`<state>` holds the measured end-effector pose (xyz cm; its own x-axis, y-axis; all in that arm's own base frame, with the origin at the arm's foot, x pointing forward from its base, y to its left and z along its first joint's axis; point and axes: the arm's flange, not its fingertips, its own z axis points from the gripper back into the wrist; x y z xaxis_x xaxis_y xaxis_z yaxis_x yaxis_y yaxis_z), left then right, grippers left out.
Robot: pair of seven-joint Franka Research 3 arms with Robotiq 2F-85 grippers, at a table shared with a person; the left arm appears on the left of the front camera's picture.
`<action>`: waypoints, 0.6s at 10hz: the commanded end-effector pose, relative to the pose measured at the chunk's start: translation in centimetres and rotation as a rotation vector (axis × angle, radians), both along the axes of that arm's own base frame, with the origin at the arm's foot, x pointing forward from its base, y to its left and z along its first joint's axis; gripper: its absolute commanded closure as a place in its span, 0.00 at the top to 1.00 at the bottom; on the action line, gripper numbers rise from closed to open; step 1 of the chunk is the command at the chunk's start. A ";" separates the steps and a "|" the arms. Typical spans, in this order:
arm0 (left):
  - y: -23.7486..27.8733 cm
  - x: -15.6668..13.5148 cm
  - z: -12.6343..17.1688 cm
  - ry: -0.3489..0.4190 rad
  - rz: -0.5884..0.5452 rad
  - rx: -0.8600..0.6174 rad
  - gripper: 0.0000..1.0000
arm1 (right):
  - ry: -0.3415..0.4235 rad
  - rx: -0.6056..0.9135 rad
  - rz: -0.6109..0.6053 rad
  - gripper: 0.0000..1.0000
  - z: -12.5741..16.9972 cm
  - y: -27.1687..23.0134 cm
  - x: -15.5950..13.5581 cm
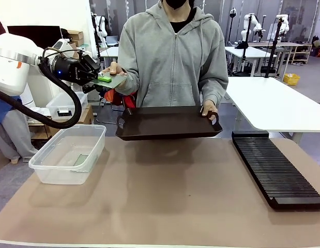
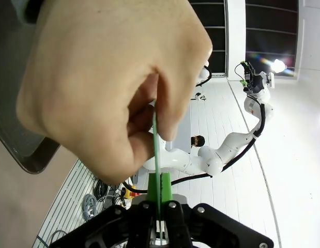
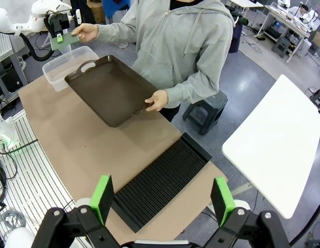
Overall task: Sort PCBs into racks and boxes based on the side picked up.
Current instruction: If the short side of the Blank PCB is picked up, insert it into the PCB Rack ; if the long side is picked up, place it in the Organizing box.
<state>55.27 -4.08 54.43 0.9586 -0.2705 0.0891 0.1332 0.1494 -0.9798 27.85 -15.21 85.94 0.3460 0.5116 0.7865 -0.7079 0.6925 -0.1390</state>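
Front view: the left gripper [image 1: 101, 77] is raised above the table's [image 1: 165, 196] far left corner, its fingers pressed onto one edge of a PCB [image 1: 112, 80]. The board lies nearly flat in the air, and the person's hand [image 1: 114, 68] pinches its opposite edge. A second PCB [image 1: 80, 159] lies flat on the floor of the clear tub [image 1: 46, 175], which stands at the table's left edge. The person's other hand [image 1: 209, 110] holds a dark brown tray [image 1: 167, 123] level over the far edge. The black rack [image 1: 276, 170] lies along the right edge, its long axis running from far to near.

Left wrist view: the PCB [image 2: 156, 155] appears edge-on as a thin green line rising from between the closed green pads [image 2: 165, 188] into the person's hand [image 2: 108, 88], thumb and fingers pinching its far end.

Right wrist view: the right gripper [image 3: 162, 199] is spread wide with nothing between its pads, high above the rack [image 3: 162, 175], which runs diagonally beneath it. The tray [image 3: 110, 88] sits beyond, then the tub [image 3: 56, 72], and the held PCB [image 3: 64, 41] at the far left gripper [image 3: 60, 37].
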 end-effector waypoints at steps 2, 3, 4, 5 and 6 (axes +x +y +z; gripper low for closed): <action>0.0 0.0 0.0 -0.001 0.000 0.000 0.00 | 0.002 0.000 0.005 1.00 -0.2 0.2 -0.1; 0.0 0.0 0.0 -0.001 0.000 0.000 0.00 | 0.002 0.000 0.005 1.00 -0.2 0.2 -0.1; 0.0 0.0 0.0 -0.001 0.000 0.000 0.00 | 0.002 0.000 0.005 1.00 -0.2 0.2 -0.1; 0.0 0.0 0.0 -0.001 0.000 0.000 0.00 | 0.002 0.000 0.005 1.00 -0.2 0.2 -0.1; 0.0 0.0 0.0 -0.001 0.000 0.000 0.00 | 0.002 0.000 0.005 1.00 -0.2 0.2 -0.1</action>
<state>55.27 -4.08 54.43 0.9586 -0.2705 0.0891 0.1332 0.1494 -0.9798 27.85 -15.21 85.94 0.3460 0.5116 0.7865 -0.7079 0.6925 -0.1390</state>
